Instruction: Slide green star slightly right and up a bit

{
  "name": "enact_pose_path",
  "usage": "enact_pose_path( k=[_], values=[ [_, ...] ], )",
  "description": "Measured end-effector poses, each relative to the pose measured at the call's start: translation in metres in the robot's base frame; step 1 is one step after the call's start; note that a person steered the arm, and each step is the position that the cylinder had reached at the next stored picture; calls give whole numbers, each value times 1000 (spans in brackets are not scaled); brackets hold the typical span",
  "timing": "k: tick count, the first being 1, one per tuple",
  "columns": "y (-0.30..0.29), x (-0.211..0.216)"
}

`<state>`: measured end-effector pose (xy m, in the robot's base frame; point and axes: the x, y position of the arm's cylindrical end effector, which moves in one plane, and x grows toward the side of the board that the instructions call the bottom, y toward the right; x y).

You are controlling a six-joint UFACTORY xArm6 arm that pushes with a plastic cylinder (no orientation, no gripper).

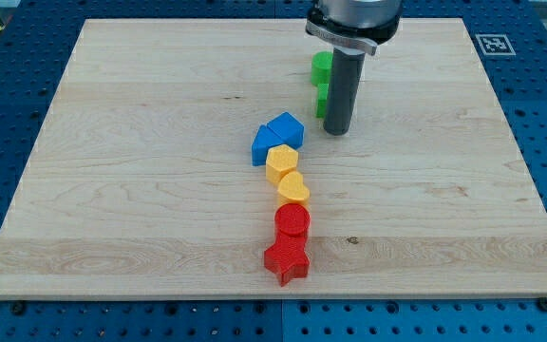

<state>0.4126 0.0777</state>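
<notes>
Two green blocks show at the view's top centre, an upper one (321, 66) and a lower one (322, 99). Both are partly hidden behind my dark rod, so I cannot tell which is the star. My tip (338, 132) rests on the wooden board (160, 142), just right of and slightly below the lower green block, very close to it or touching it.
A chain of blocks runs down the middle: two blue blocks (286, 128) (264, 145), a yellow hexagon (281, 163), a yellow heart (293, 187), a red cylinder (292, 220) and a red star (287, 262). A black-and-white tag (492, 43) marks the board's top right corner.
</notes>
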Motion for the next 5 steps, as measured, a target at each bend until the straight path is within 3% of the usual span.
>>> enact_pose_path(
  k=[5],
  values=[
    [-1, -32]
  ],
)
